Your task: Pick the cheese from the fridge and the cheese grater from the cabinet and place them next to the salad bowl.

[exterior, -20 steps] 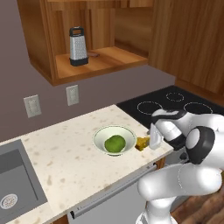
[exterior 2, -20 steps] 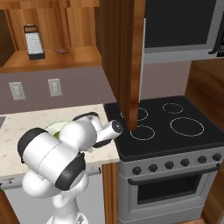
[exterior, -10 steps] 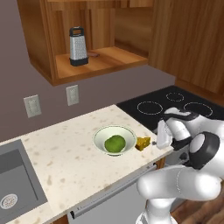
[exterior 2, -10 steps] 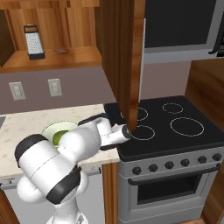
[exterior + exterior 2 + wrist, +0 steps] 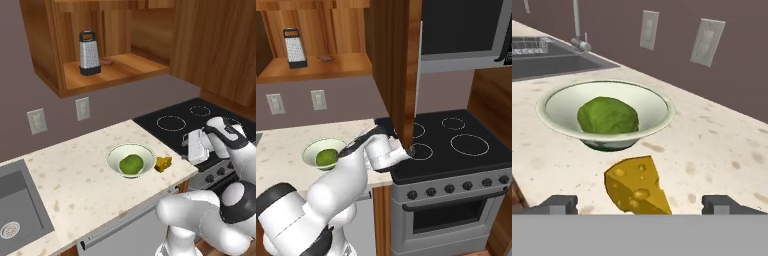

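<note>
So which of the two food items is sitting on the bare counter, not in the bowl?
The yellow cheese wedge; it lies on the counter beside the salad bowl, while the green lettuce sits inside it.

The arm (image 5: 210, 220) is glossy white, built of rounded, bulbous segments with dark grey joint bands. Its blocky white hand (image 5: 199, 146) carries two small dark fingertips (image 5: 557, 204).

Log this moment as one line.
cheese: on counter beside salad bowl | gripper: open, right of cheese | cheese grater: in cabinet
</note>
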Available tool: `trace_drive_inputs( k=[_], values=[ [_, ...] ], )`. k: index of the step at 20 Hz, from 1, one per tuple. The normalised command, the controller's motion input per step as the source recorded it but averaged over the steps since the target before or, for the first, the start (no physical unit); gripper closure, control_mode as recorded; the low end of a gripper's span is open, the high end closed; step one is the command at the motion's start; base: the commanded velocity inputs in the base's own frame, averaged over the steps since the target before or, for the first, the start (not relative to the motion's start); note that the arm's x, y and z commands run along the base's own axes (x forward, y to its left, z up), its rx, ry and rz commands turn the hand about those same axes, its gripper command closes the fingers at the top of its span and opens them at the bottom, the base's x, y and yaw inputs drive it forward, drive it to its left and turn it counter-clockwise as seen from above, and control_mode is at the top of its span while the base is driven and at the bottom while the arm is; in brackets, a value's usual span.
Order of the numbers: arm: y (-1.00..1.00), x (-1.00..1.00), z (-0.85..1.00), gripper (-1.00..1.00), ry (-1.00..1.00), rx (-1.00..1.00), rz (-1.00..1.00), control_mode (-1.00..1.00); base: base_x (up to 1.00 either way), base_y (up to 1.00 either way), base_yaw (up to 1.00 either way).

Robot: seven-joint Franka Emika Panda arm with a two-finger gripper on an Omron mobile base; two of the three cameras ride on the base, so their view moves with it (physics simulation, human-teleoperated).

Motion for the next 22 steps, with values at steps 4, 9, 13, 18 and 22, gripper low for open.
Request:
trace_drive_inputs(
  k=[4, 9, 13, 18, 22],
  values=[
    [0.32, -0.54, 0.33, -1.0, 0.0, 0.0, -0.08, -1.0, 0.0, 0.0, 0.0],
    [0.46, -0.55, 0.19, -1.0, 0.0, 0.0, -0.1, -1.0, 0.0, 0.0, 0.0],
    [0.55, -0.53, 0.13, -1.0, 0.0, 0.0, -0.1, -1.0, 0.0, 0.0, 0.0],
    [0.37, -0.64, 0.62, -1.0, 0.0, 0.0, -0.16, -1.0, 0.0, 0.0, 0.0],
    [0.28, -0.66, 0.66, -1.0, 0.0, 0.0, -0.18, -1.0, 0.0, 0.0, 0.0]
  ],
)
